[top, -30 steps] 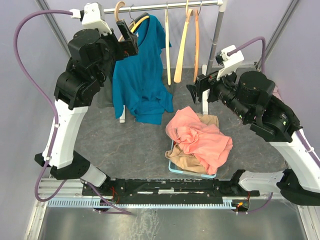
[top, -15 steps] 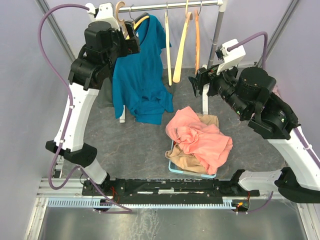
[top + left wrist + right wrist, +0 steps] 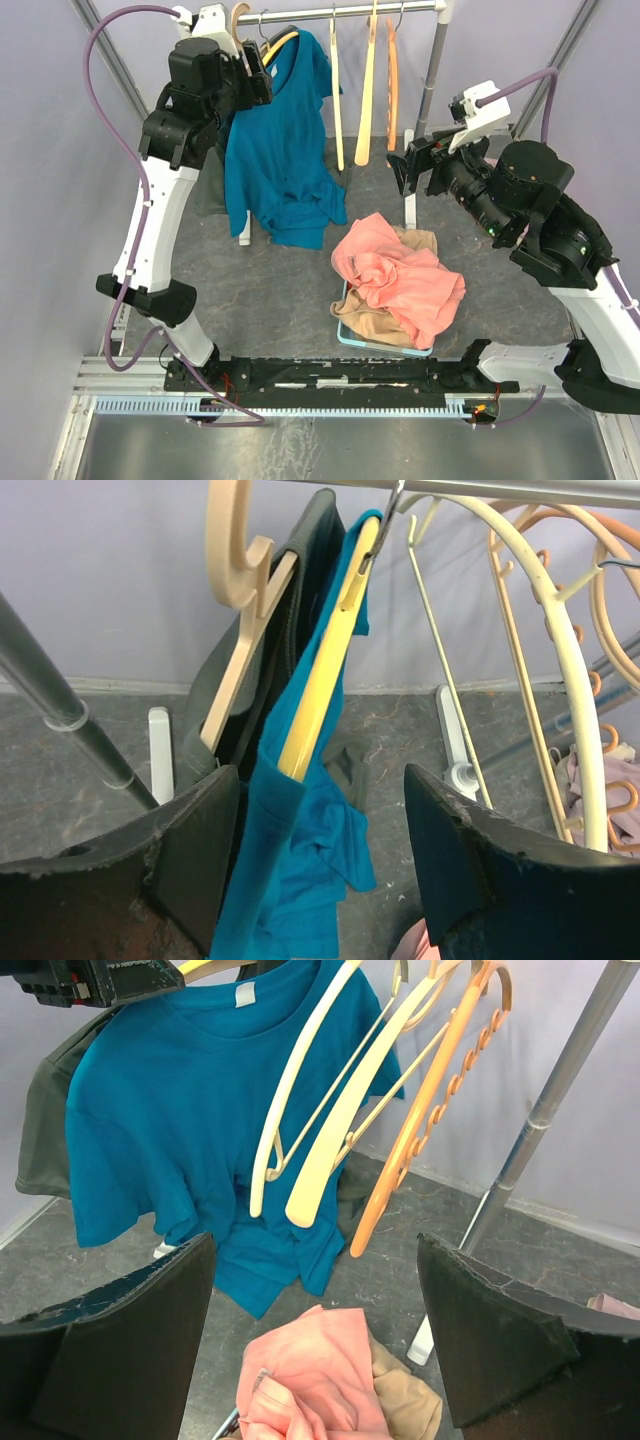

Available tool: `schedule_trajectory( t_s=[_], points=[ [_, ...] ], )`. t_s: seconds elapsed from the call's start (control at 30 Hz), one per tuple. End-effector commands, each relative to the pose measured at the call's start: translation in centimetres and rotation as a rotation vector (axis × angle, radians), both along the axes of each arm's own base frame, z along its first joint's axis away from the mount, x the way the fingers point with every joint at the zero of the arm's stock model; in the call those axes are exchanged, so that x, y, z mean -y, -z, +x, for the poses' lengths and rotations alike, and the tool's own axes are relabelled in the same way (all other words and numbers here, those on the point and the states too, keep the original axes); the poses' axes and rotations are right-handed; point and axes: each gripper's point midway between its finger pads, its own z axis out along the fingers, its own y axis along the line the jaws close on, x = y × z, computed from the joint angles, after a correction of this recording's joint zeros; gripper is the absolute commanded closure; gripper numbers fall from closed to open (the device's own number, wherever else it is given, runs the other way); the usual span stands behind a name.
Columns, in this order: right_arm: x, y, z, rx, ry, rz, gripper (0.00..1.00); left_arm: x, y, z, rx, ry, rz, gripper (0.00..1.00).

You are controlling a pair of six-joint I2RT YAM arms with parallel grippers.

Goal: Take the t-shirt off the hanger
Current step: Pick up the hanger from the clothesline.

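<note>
A teal t-shirt (image 3: pixel 280 150) hangs on a yellow hanger (image 3: pixel 280 42) from the rail (image 3: pixel 340 12) at the back left. In the left wrist view the yellow hanger arm (image 3: pixel 318 675) runs down inside the teal cloth (image 3: pixel 300 870). My left gripper (image 3: pixel 257 78) is open, high by the rail, with the hanger shoulder and shirt between its jaws, not pinched. My right gripper (image 3: pixel 405 168) is open and empty, in the air right of the shirt, facing the shirt (image 3: pixel 190 1110).
Bare cream and orange hangers (image 3: pixel 368 90) hang to the right on the rail. A dark shirt on a wooden hanger (image 3: pixel 250 640) hangs left of the teal one. A basket (image 3: pixel 345 335) holds pink (image 3: pixel 400 280) and tan clothes. A rack post (image 3: pixel 430 80) stands at right.
My left arm has come down and moved its gripper over to the hanger's shoulder by the rail. My right gripper has lifted slightly and shifted right.
</note>
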Motion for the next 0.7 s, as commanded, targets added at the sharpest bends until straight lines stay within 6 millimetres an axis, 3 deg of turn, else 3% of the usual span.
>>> schedule_trajectory(
  t_s=[0.0,0.67],
  points=[
    [0.4,-1.2,-0.2,0.035,0.008,0.032,0.11,0.8,-1.7,0.1,0.051,0.046,-0.022,0.29],
    [0.8,-1.2,-0.6,0.038,0.005,0.033,0.11,-0.5,1.8,0.2,-0.036,-0.006,0.069,0.44]
  ],
)
